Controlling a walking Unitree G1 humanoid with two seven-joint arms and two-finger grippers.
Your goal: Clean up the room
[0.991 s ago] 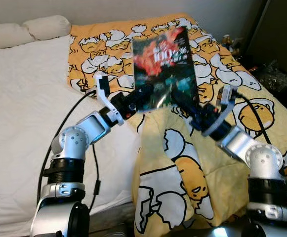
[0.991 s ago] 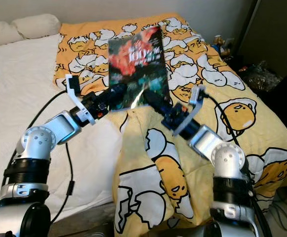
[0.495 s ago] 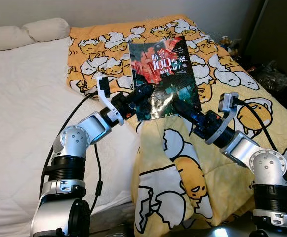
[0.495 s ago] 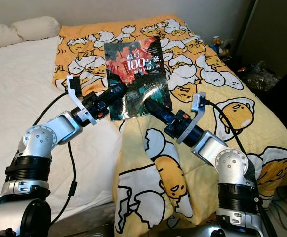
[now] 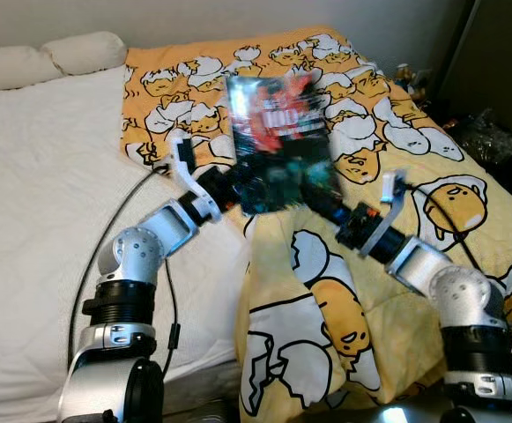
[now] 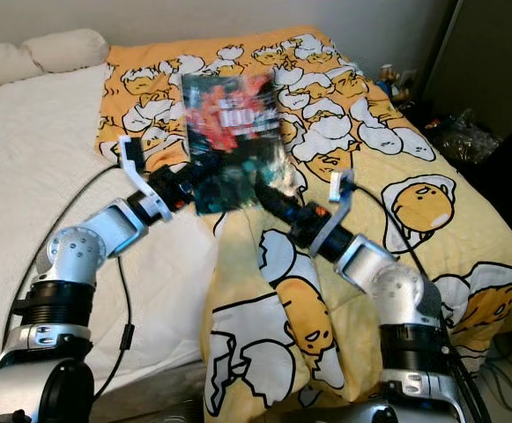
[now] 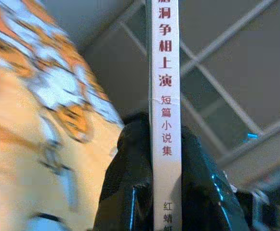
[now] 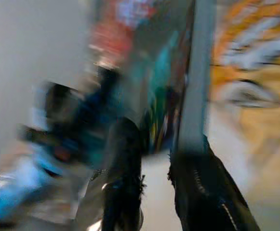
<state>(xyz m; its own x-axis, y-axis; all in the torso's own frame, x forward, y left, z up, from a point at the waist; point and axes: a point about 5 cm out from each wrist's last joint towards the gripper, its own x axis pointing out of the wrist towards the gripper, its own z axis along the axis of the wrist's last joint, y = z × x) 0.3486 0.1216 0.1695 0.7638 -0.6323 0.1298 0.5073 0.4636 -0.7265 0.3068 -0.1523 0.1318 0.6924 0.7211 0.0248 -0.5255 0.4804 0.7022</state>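
I hold the book (image 5: 278,141) upright above the blanket (image 5: 396,132), my left gripper (image 5: 242,187) clamped on its spine edge and my right gripper (image 5: 324,201) pinching the opposite lower corner, long axis pointing away from me.

Soft, even indoor light fills both eye views, brightest on the white sheet (image 5: 35,176) at the left of the frame, while the upper right corner falls into deep shade. The book (image 5: 275,141) at centre is smeared by motion blur, its cover print unreadable. In the left wrist view its spine (image 7: 165,96) is sharp and the quilt (image 7: 24,120) at the left blurs. The right wrist view is heavily streaked throughout.
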